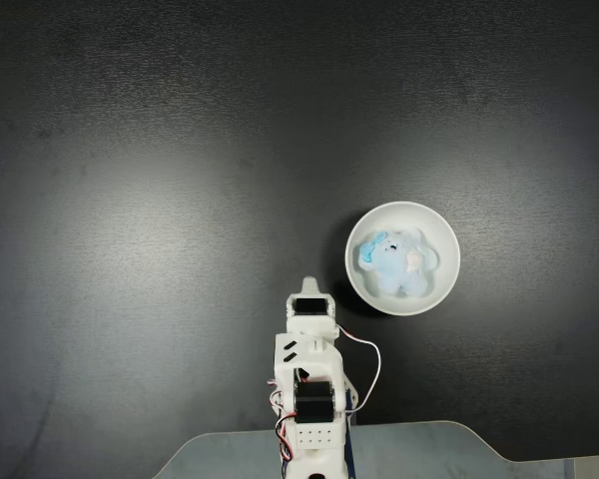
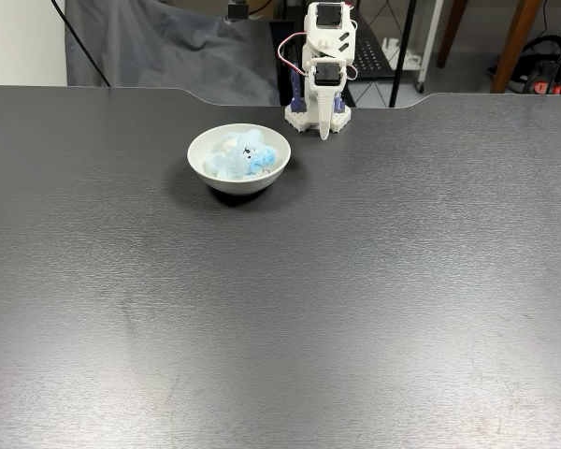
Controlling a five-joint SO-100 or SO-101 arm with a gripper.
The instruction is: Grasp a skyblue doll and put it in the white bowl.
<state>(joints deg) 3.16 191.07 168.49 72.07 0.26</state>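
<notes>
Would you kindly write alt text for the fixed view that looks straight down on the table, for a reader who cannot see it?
A skyblue doll lies inside a white bowl on a dark table, right of centre. The white robot arm is folded up at the bottom edge, left of the bowl and apart from it, with its gripper pointing up the picture, holding nothing.

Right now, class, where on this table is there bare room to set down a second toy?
Nearly all the dark table is bare, especially the wide stretch in front of the white bowl. Crowding is only at the far edge, where the bowl holding the skyblue doll sits beside the arm.
</notes>
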